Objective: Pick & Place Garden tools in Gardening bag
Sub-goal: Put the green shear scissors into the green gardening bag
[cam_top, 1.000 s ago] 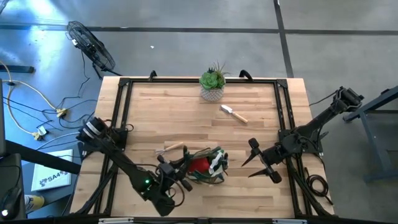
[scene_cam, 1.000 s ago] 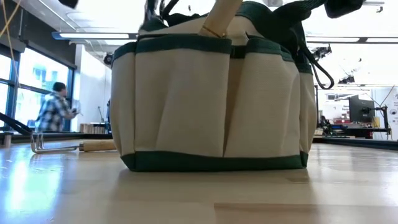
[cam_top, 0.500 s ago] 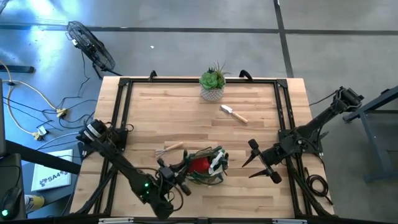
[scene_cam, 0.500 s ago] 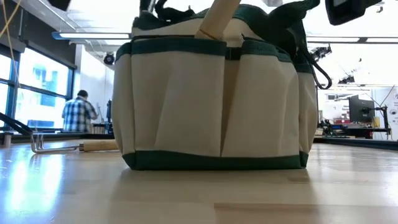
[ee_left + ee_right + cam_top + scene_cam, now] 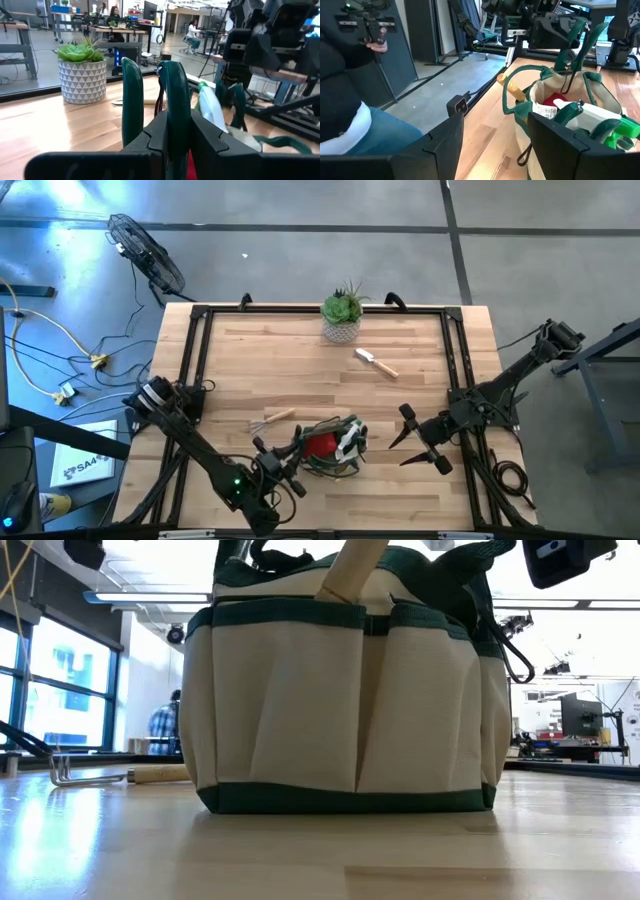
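Observation:
The olive-and-tan gardening bag [image 5: 332, 448] stands near the table's front, and it fills the low view [image 5: 340, 710]. A red cone piece [image 5: 320, 443], a green-and-white piece [image 5: 600, 120] and a wooden handle [image 5: 350, 570] are inside it. My left gripper [image 5: 292, 453] is at the bag's near left rim, shut on dark green pruning shears [image 5: 175, 95]. My right gripper [image 5: 412, 438] is open and empty to the right of the bag, also seen in the right wrist view [image 5: 495, 145]. A wooden-handled rake [image 5: 275, 419] and a trowel [image 5: 377, 362] lie flat on the table. My left gripper pinches one green handle of the shears [image 5: 178, 127] between its two fingers. The other handle [image 5: 132, 100] stands free beside it. The fingers slant in from the table's near left side, and the handle stands upright between them, across them. The shears are over the bag's opening; their lower part is hidden.
A green spiky plant in a white pot [image 5: 342, 315] stands at the table's far edge. A dark frame [image 5: 200, 360] runs around the tabletop. The bag's loop handles [image 5: 509, 95] hang over its rim. People show in the room behind.
My left gripper has come down a little over the bag, still shut on the shears. The bag, which leaned slightly a second ago, now stands straight and has shifted a little toward the table's right.

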`<state>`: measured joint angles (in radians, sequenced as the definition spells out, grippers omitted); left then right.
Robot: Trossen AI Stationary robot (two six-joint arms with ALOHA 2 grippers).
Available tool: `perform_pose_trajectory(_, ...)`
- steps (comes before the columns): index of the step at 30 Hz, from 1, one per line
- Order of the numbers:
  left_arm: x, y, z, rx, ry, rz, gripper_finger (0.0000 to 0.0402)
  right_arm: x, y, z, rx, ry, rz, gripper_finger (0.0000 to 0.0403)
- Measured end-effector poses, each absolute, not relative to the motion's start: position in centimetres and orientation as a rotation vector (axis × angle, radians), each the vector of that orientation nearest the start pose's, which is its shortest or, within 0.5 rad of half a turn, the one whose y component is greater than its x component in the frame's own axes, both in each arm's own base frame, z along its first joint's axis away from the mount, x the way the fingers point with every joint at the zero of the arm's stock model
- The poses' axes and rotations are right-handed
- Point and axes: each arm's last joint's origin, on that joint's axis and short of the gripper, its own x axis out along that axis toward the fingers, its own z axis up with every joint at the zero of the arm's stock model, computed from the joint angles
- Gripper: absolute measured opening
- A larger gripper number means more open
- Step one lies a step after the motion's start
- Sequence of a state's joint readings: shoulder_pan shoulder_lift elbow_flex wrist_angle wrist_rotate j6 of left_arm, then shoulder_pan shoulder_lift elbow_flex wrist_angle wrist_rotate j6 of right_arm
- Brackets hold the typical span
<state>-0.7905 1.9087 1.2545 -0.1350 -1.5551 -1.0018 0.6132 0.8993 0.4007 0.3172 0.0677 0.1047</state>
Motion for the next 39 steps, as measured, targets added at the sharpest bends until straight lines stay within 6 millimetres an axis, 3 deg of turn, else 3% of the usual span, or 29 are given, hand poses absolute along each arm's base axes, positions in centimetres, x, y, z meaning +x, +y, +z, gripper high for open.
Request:
perform_pose_trajectory(11, 30.6, -25.0, 17.7, -0.242, -0.049, 0.773, 0.0044, 16.0, 11.1, 22.9, 0.051, 0.204, 0.562, 0.0211)
perform_pose_trajectory(17, 30.4, -25.3, 17.6, -0.238, -0.031, 0.757, 0.0047, 16.0, 11.2, 22.9, 0.054, 0.199, 0.581, 0.0211)
perform_pose_trajectory(24, 30.5, -25.3, 17.5, -0.203, 0.017, 0.733, 0.0160, 16.0, 11.2, 22.9, 0.054, 0.200, 0.580, 0.0211)
perform_pose_trajectory(28, 30.5, -25.3, 17.5, -0.197, 0.002, 0.745, 0.0205, 16.0, 11.2, 22.9, 0.054, 0.200, 0.582, 0.0211)
perform_pose_trajectory(39, 30.1, -24.9, 20.3, -0.230, -0.044, 0.761, 0.0229, 15.9, 11.3, 22.8, 0.080, 0.219, 0.621, 0.0211)
